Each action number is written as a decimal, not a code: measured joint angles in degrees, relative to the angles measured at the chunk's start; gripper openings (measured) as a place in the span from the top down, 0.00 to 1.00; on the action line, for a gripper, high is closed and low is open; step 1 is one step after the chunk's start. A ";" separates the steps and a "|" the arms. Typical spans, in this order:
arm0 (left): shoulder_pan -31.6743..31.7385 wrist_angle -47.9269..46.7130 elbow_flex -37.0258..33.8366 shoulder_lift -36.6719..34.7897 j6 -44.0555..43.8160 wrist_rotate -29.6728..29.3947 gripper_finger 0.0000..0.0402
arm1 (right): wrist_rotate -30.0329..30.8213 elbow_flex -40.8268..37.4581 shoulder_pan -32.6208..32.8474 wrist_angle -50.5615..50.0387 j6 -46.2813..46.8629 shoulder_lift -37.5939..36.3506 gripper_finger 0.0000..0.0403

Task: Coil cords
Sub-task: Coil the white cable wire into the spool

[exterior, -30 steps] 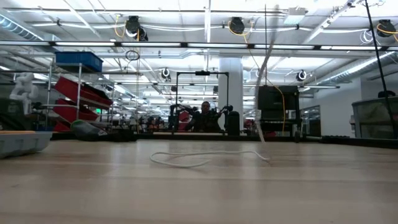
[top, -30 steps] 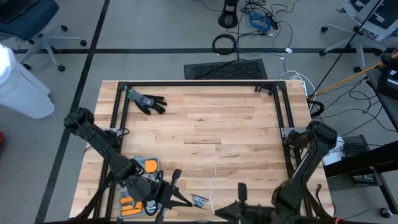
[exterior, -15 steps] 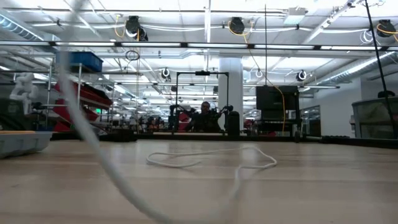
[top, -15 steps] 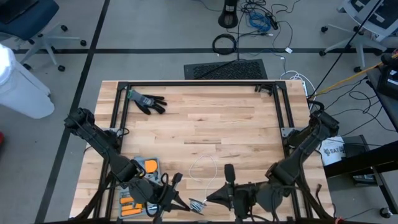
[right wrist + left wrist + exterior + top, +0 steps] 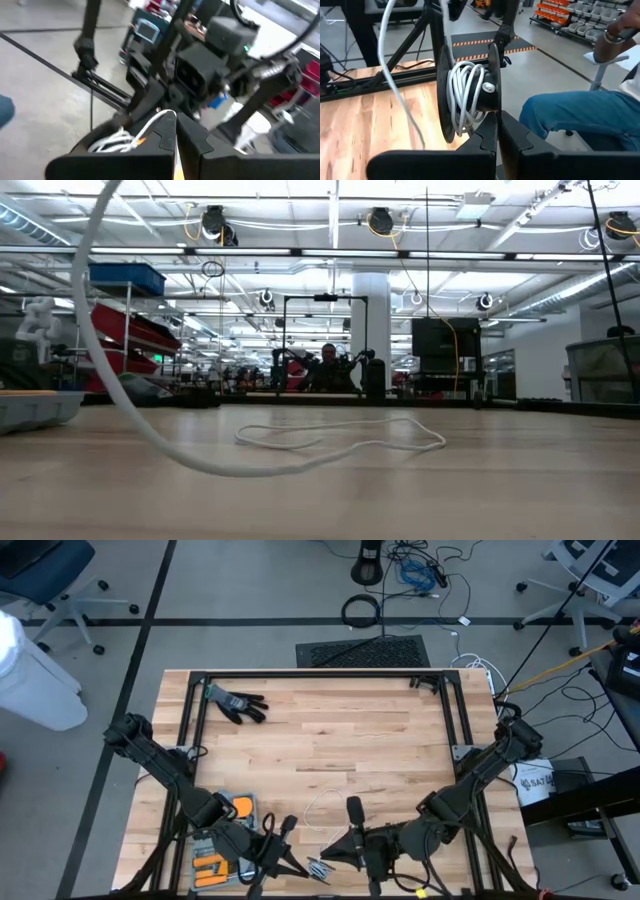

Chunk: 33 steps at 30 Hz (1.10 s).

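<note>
High at the near edge, left hand [image 5: 496, 131] clamping spool [image 5: 470, 95], right hand [image 5: 175, 131] seemingly pinching white cord [image 5: 330, 438], glove [image 5: 238, 704] far off.

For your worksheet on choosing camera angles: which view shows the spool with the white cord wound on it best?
The left wrist view: the spool is near the middle of the frame, white cord wound between its black discs, clamped by the left end effector. The high view shows it tiny; the right wrist view blurs it; the low view shows only loose cord.
</note>
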 joint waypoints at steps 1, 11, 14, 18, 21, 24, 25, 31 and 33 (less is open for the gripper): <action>0.28 0.22 0.00 0.24 0.20 0.69 0.98 | -1.39 0.00 -0.46 0.49 -0.31 0.00 1.00; 2.04 2.25 0.00 1.68 2.81 4.46 0.98 | -12.03 0.00 -5.05 0.75 1.87 1.15 1.00; 1.72 4.16 0.00 1.70 6.21 5.04 0.98 | -13.09 0.00 -5.78 0.77 2.70 2.15 1.00; 1.63 4.75 0.00 1.70 9.50 6.05 0.98 | -13.20 0.00 -6.29 0.61 3.48 3.29 1.00; 1.67 5.03 0.00 1.70 10.97 6.04 0.98 | -14.87 0.00 -6.84 0.78 3.99 3.72 1.00; 1.65 4.97 0.00 1.70 13.32 6.18 0.98 | -17.06 0.00 -7.39 0.81 5.72 3.72 1.00; 1.65 5.04 0.00 1.70 13.63 6.21 0.98 | -17.71 0.00 -7.56 0.83 6.36 3.72 1.00; 1.28 6.84 0.00 1.70 16.37 7.31 0.98 | -23.20 0.00 -8.46 0.81 10.21 3.74 1.00; 1.11 7.22 0.00 1.70 18.03 7.33 0.98 | -24.45 0.00 -8.78 0.76 12.22 3.74 0.99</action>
